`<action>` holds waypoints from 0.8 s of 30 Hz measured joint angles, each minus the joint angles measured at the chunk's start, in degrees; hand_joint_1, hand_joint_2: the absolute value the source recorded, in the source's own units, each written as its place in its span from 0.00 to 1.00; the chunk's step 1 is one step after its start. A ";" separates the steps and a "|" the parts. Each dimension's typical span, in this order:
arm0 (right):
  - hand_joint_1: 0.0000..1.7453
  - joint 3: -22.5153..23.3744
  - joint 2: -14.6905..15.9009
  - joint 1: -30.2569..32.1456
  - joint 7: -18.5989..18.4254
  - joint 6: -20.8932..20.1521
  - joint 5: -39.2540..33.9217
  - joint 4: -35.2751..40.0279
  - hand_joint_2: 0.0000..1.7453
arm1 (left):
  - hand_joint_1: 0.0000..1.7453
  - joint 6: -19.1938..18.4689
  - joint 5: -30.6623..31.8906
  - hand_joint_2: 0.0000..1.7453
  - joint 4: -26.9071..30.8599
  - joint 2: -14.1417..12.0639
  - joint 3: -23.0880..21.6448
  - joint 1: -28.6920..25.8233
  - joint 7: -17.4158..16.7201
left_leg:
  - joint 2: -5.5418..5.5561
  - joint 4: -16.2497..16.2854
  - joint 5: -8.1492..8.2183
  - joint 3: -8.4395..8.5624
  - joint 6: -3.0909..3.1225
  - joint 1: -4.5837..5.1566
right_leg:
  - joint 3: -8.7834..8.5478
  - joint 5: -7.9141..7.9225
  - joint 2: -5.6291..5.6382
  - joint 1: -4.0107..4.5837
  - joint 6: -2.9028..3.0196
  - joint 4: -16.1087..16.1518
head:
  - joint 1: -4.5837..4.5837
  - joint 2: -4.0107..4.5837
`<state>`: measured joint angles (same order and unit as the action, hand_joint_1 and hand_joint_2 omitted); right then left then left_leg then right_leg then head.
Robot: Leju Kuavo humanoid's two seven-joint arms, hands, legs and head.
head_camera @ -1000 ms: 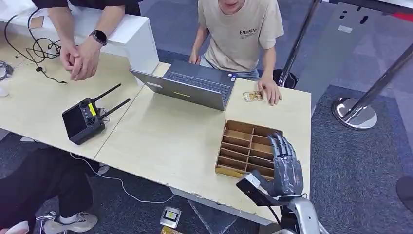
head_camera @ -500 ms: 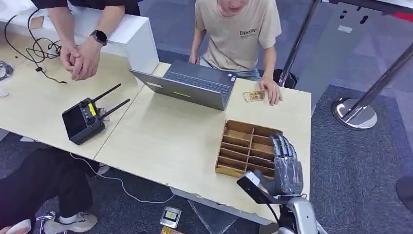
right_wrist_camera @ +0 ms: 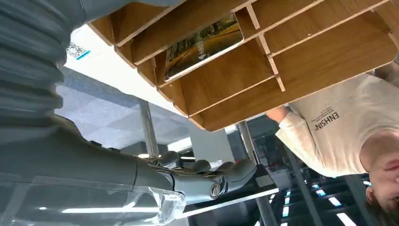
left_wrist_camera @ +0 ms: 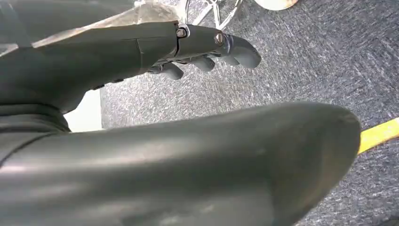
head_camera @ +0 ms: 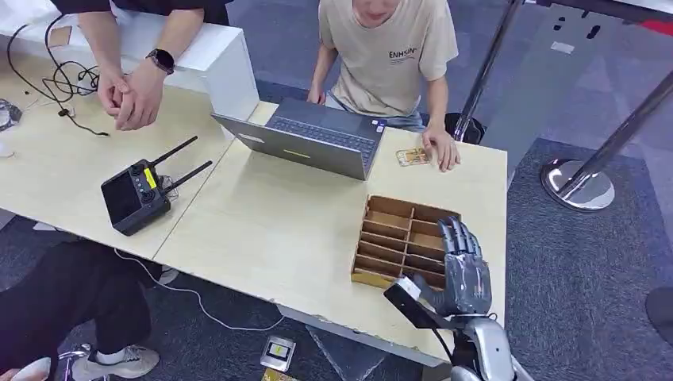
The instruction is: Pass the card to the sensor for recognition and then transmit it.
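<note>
While right hand (head_camera: 464,266) hovers empty, fingers apart, at tray (head_camera: 381,238) corner | card (right_wrist_camera: 203,44) slotted | table edge (head_camera: 500,238) beside.

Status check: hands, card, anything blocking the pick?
Right hand open, over wooden organizer. Left hand empty, fingers extended, above carpet. Card standing in an organizer slot, untouched. Nothing blocking.

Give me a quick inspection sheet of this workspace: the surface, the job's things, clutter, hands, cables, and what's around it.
Surface: light wooden table, two tops butted together.
Job's things: card in a slot of the wooden divider tray; another card by a seated person's hand.
Clutter: open laptop, black antenna controller.
Hands: right hand over the tray's near right corner, empty; left hand over carpet, empty.
Cables: black cable coiled at far left.
Surroundings: two people at the far side, stanchion base, grey carpet.
</note>
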<state>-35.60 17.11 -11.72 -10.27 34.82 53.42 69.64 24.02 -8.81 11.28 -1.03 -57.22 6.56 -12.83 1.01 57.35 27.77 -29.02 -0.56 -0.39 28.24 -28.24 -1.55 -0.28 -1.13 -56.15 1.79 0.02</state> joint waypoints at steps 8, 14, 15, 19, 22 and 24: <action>1.00 -0.07 -0.31 -0.34 0.00 -1.16 -0.02 -1.11 1.00 | 0.00 0.00 -0.24 0.00 0.00 0.04 0.00 -0.01 0.00 | 0.00 0.00 0.00 0.00 0.00 0.00 | 0.00 0.00 0.00 0.00 0.00 0.00 | 0.00 0.00; 1.00 -0.20 -0.39 -0.43 0.02 -2.25 -0.02 -1.33 1.00 | 0.00 0.00 -0.33 0.00 0.00 0.04 0.04 -0.01 0.00 | 0.00 0.00 0.00 0.00 0.00 0.00 | 0.00 0.00 0.00 0.00 0.00 0.00 | 0.00 0.00; 1.00 -0.22 -0.42 -0.44 0.02 -2.40 -0.02 -1.33 1.00 | 0.00 0.00 -0.35 0.00 0.00 0.04 0.04 -0.01 0.00 | 0.00 0.00 0.00 0.00 0.00 0.00 | 0.00 0.00 0.00 0.00 0.00 0.00 | 0.00 0.00; 1.00 -0.31 -0.44 -0.78 0.09 -3.00 0.00 -1.29 1.00 | 0.00 0.02 -0.48 0.00 0.00 0.07 0.04 -0.02 0.00 | -0.01 0.00 0.00 0.01 0.00 0.00 | 0.00 0.00 0.00 0.00 0.00 0.00 | 0.00 0.00; 1.00 -0.46 -0.42 -0.88 0.11 -3.72 0.09 -1.01 1.00 | 0.00 0.13 -0.57 0.00 0.00 0.09 0.07 -0.04 0.00 | 0.00 0.00 0.00 0.01 0.00 0.00 | 0.00 0.00 0.00 0.00 0.00 0.00 | 0.00 0.00; 1.00 -0.57 -0.39 -0.87 0.13 -4.09 0.26 -0.98 1.00 | 0.00 0.17 -0.63 0.00 0.00 0.09 0.07 -0.04 0.00 | -0.01 0.00 0.00 0.01 0.00 0.00 | 0.00 0.00 0.00 0.00 0.00 0.00 | 0.00 0.00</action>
<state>-36.17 16.72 -12.60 -10.14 30.73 53.68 68.65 24.20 -9.44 11.28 -0.94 -57.16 6.52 -12.83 1.01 57.36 27.77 -29.00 -0.56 -0.39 28.24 -28.24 -1.54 -0.28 -1.13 -56.15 1.79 0.02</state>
